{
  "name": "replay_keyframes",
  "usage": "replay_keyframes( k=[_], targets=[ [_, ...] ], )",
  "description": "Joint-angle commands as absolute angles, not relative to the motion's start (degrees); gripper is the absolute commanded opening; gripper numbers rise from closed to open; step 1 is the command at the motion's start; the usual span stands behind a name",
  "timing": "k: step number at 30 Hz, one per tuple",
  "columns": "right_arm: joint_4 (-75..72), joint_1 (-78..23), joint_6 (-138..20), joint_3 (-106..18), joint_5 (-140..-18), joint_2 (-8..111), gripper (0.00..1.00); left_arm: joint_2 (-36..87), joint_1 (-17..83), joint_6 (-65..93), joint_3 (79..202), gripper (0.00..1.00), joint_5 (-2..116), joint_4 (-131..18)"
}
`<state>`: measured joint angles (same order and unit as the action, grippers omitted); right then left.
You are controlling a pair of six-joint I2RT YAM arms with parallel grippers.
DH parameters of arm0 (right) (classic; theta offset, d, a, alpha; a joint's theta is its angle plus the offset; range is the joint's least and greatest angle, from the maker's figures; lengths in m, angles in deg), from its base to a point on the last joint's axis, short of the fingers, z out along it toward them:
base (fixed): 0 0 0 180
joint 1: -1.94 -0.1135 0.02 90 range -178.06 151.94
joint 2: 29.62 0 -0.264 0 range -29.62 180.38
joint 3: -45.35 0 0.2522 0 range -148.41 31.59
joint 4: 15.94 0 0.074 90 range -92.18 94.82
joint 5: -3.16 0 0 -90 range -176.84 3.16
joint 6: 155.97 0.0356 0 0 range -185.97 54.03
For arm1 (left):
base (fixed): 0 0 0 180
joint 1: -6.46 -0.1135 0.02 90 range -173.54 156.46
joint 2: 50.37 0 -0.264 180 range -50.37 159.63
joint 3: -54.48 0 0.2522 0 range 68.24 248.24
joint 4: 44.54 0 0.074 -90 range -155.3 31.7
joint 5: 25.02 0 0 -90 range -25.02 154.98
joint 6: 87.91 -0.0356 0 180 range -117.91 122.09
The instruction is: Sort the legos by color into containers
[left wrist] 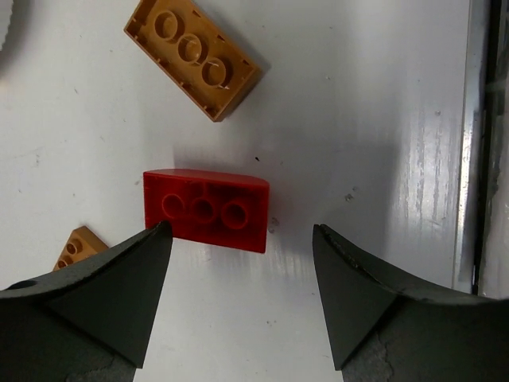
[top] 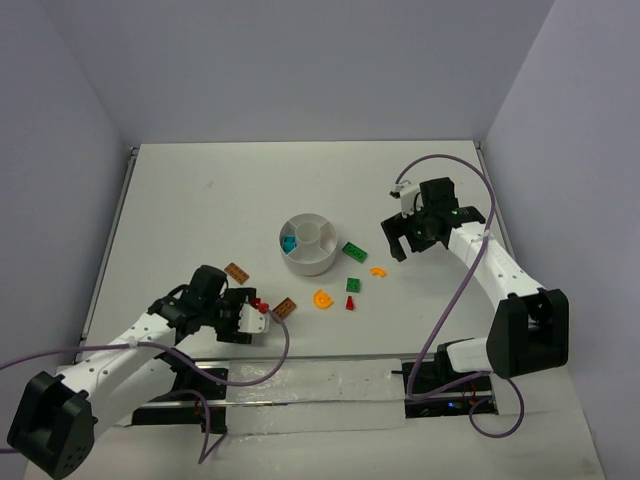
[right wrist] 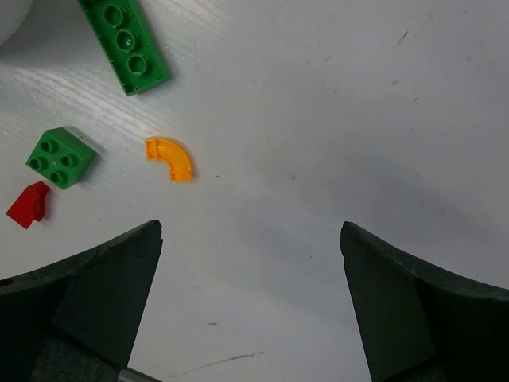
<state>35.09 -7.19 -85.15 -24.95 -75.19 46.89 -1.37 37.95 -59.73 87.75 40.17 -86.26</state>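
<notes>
Here the left claw [left wrist: 240, 231] stood open over a red lego [left wrist: 205, 209] on the worktop [left wrist: 382, 119], not gripping it. The right claw [right wrist: 251, 228] hung wide open, empty.

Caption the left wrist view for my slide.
Open left gripper poised at a red lego, a brown lego just beyond.

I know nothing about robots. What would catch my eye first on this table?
Probably the round white dish in the middle, teal pieces in one wedge, bright little bricks scattered beside it. Near left, the left claw stands open at a red brick, a brown brick just beyond. The right claw hangs open over bare table right of the dish.
</notes>
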Motion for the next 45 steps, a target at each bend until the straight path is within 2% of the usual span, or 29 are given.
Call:
replay_keyframes(
  k=[1,7,14,20,27,35,45],
  targets=[
    [34.12,-7.03,-85.39,-25.02,-75.84,46.83,1.00,1.11,39.55,-59.14,88.85,0.80,40.34,-80.55],
    [34.29,-6.94,-85.57,-25.54,-75.94,47.20,1.00,4.46,40.47,-58.74,89.34,0.76,40.76,-78.34],
    [34.41,-6.85,-85.74,-24.96,-75.85,46.70,1.00,5.34,40.56,-59.54,89.45,0.64,40.81,-78.13],
    [34.31,-6.77,-85.57,-25.03,-75.69,46.41,1.00,0.88,40.55,-59.81,89.52,0.54,39.88,-79.91],
    [34.64,-6.77,-85.57,-25.42,-75.22,46.69,1.00,-4.77,40.51,-58.80,92.81,0.45,36.29,-88.46],
    [34.96,-6.77,-85.48,-26.96,-74.13,48.12,1.00,-4.94,40.42,-51.53,100.40,0.43,31.85,-93.63],
    [35.71,-6.77,-85.64,-28.36,-73.30,48.76,1.00,5.51,38.88,-38.46,115.57,0.43,26.95,-94.03]
  ],
)
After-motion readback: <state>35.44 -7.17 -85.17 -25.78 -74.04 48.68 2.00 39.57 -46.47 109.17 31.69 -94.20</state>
